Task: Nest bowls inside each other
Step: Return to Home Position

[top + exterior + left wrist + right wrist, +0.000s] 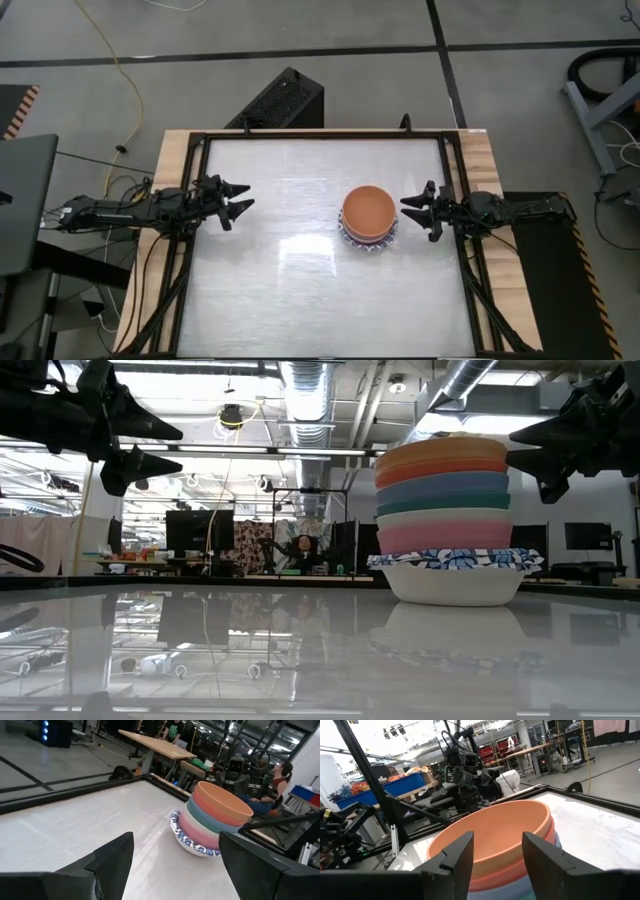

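The bowls stand nested in one stack (368, 218) right of the table's middle. An orange bowl (495, 835) is on top; below it come red, blue, green, cream and pink ones (445, 510). A white bowl with a blue-and-white patterned rim (455, 575) rests on the table at the bottom. My right gripper (412, 207) hovers open just right of the stack, level with its top, touching nothing. My left gripper (238, 198) hovers open near the table's left edge, far from the stack.
A black frame (320, 136) runs along the table's edges. The shiny tabletop (290, 280) lies bare left of and in front of the stack. A person (280, 780) sits in the room beyond the table.
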Robot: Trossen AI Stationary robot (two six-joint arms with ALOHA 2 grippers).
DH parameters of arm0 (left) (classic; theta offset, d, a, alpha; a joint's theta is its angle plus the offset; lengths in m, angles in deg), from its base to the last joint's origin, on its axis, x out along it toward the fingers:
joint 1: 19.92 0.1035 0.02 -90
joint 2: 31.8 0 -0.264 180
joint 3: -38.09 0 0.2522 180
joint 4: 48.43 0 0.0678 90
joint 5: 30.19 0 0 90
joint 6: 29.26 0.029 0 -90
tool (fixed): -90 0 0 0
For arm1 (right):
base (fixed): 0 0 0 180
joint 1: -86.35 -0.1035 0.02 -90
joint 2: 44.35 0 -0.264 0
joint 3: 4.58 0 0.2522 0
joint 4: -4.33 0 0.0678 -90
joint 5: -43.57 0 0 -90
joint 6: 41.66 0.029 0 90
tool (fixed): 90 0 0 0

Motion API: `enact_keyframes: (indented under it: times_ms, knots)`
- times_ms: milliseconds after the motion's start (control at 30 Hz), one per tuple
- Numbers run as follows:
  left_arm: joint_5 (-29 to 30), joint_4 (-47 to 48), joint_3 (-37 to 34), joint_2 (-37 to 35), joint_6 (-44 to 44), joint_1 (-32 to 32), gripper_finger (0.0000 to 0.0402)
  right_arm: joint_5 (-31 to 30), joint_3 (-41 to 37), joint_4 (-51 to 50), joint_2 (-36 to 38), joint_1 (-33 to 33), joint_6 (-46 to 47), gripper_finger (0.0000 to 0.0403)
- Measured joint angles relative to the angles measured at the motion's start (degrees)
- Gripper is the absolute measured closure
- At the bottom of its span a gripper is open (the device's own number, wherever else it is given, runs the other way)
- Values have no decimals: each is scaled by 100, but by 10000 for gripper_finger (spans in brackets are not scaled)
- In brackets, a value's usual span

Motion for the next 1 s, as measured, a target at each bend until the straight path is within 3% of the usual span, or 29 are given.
enact_keyframes:
  times_ms: [500,800,900,1000]
  knots:
    - [5,1130,0,5,-67,0,120,0,-2,-2,0,0,2,216]
    - [50,2023,0,4,-2081,2,120,1,-2,-4,0,0,3,216]
    - [649,1889,0,12,-1966,27,120,1,-3,-4,0,0,4,216]
    - [1340,1435,0,12,-2635,35,120,0,-2,-4,0,0,4,216]
